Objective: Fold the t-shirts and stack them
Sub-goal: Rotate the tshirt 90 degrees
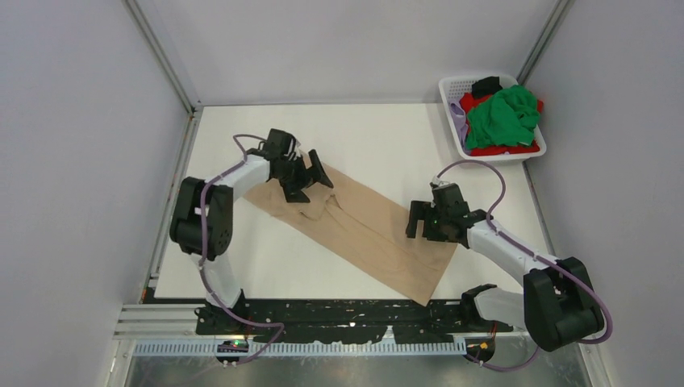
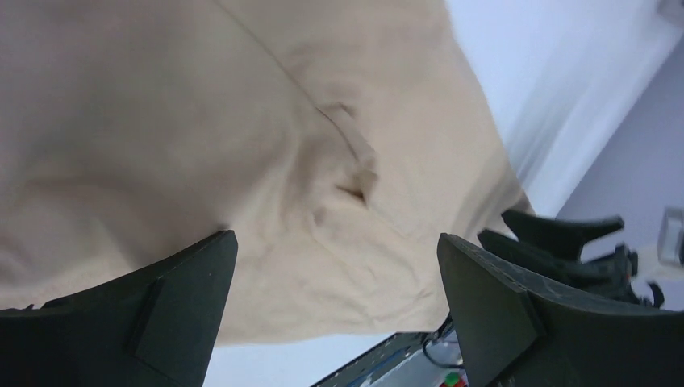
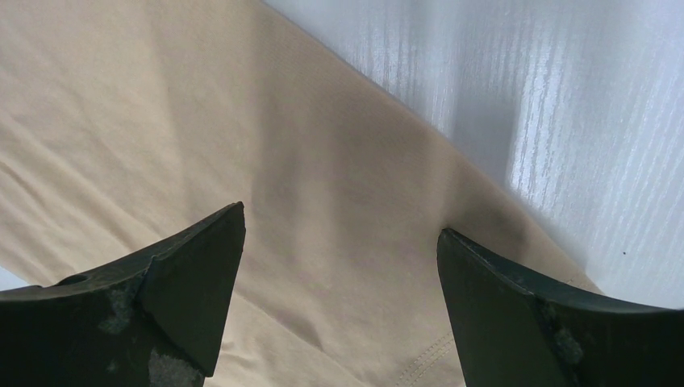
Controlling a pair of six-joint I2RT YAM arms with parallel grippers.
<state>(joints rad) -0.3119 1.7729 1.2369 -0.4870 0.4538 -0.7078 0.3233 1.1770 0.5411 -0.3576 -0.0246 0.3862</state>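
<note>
A beige t-shirt [image 1: 363,234] lies folded into a long strip, running diagonally from upper left to lower right on the white table [image 1: 379,137]. My left gripper [image 1: 308,179] is open, its fingers spread over the shirt's upper-left end. In the left wrist view the creased beige cloth [image 2: 242,145] fills the frame between the open fingers [image 2: 185,290]. My right gripper [image 1: 419,219] is open over the shirt's right edge. The right wrist view shows smooth beige cloth [image 3: 242,145] and a stitched hem below the spread fingers [image 3: 193,274]. Neither gripper holds anything.
A white mesh basket [image 1: 453,103] at the back right corner holds a bright green shirt [image 1: 504,117] on top of red [image 1: 504,150], lilac [image 1: 460,122] and black [image 1: 486,85] ones. Grey walls enclose the table on three sides.
</note>
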